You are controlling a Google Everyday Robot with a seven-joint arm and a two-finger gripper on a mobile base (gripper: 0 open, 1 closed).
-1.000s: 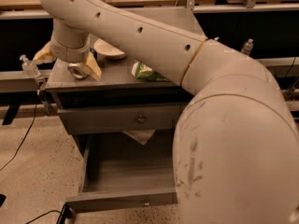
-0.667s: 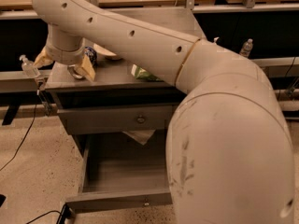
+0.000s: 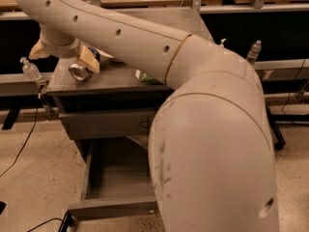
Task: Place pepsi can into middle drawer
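Gripper (image 3: 63, 62): up over the left end of the worktop (image 3: 116, 83), fingers spread wide, holding nothing.
Pepsi can (image 3: 80, 72): lying on its side just under the gripper, right by one finger.
Middle drawer (image 3: 113, 208): pulled out, far below the gripper.
Green bag (image 3: 144, 76): on the worktop, away from the gripper.

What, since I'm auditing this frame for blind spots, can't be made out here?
Camera view, all blocked by the robot's own arm:
Right part of the open middle drawer.
Most of the green bag on the cabinet top.
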